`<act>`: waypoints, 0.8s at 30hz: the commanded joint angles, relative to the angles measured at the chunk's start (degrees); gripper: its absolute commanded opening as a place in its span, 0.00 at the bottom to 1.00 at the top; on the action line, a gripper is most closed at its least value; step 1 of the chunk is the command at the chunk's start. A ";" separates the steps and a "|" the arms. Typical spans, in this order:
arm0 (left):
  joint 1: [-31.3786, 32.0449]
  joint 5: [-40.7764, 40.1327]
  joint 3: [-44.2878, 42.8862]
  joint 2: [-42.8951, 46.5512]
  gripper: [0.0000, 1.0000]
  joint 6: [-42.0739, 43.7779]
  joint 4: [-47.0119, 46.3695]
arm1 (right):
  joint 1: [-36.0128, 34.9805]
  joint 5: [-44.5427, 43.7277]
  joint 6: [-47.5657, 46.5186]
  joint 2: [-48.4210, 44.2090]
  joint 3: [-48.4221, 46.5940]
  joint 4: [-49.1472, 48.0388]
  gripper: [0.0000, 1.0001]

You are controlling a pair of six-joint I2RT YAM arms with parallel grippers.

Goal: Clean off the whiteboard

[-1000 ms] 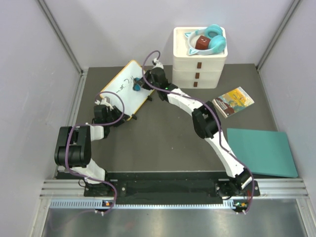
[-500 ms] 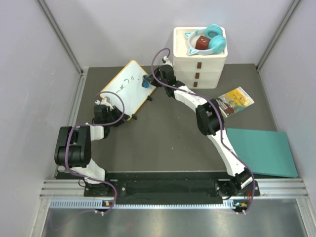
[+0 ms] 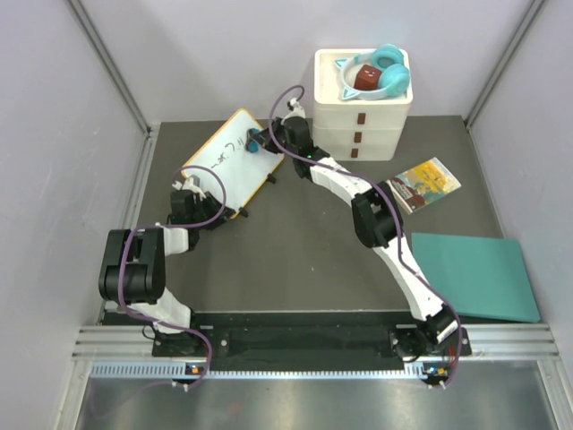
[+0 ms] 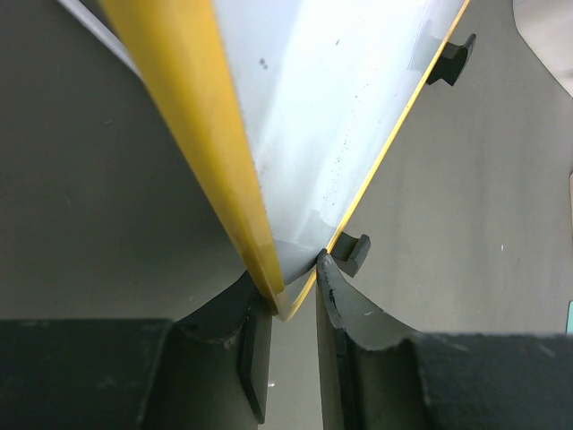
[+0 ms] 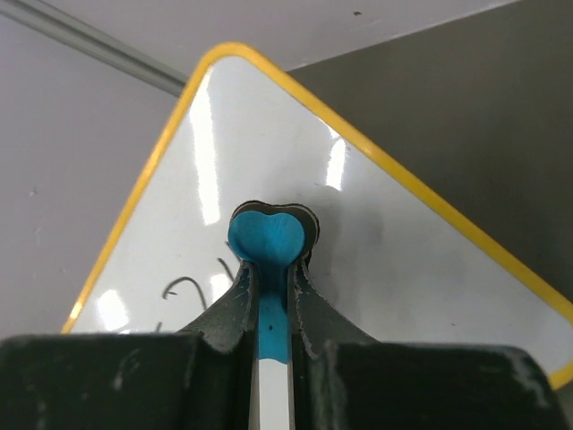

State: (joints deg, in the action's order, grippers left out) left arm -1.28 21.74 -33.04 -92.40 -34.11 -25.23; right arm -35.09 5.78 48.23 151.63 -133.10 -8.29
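1. Enclosure: I see pale, smooth walls (image 3: 224, 54) on the left, far and right sides, with a ribbed aluminium rail (image 3: 313, 345) along the near edge.
2. Work surface: the table (image 3: 295, 260) has a matte dark grey top, flat and uniform.
3. Teal sheet (image 3: 470, 273): a thin, flat rectangle lying near right.
4. Drawer unit (image 3: 363, 121): a white plastic box with three stacked drawers and brown pulls, at the far centre-right. Teal headphones (image 3: 385, 72) rest on top of it.
5. Whiteboard (image 3: 224, 166): it stands far left, just left of the drawer unit, tilted up off the surface. It is a glossy white rectangle with rounded corners and a thin yellow-orange rim. Black stand feet (image 4: 351, 253) clip onto one edge.
6. Booklet (image 3: 423, 184): colourful printed cover, lying flat right of centre, apart from the teal sheet.
7. Left gripper (image 4: 295, 287): its black fingers are pinched narrowly onto the board's near corner, one on each face.
8. Right gripper (image 5: 271, 269): its fingers are closed tight around a blue eraser (image 5: 269, 240) with a heart-shaped tip, which is pressed against the far part of the board face.
9. Scribbles (image 5: 183, 288): thin black curved strokes on the white face, just left of the eraser.
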 commanded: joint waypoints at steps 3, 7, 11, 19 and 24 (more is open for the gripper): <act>1.10 -1.79 0.61 -1.82 0.00 3.52 10.91 | -1.21 -0.86 5.73 0.59 -4.19 -11.80 0.00; 1.10 -1.78 0.69 -1.73 0.00 3.52 10.82 | -2.43 -3.31 6.35 3.13 -7.52 -12.45 0.00; 1.10 -1.61 0.78 -1.73 0.00 3.61 10.82 | -2.61 -5.61 5.74 3.85 -7.70 -9.91 0.00; 1.10 -1.52 0.69 -1.73 0.00 3.70 10.64 | -1.73 -7.63 6.70 5.07 -6.47 -6.82 0.00; 1.10 -1.61 0.78 -1.64 0.00 3.70 10.64 | -0.25 -3.87 9.16 6.13 -5.52 -8.83 0.00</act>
State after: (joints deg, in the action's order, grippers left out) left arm -1.28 21.80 -33.23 -92.40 -33.98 -24.84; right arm -36.51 -0.58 55.37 156.53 -138.12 -14.70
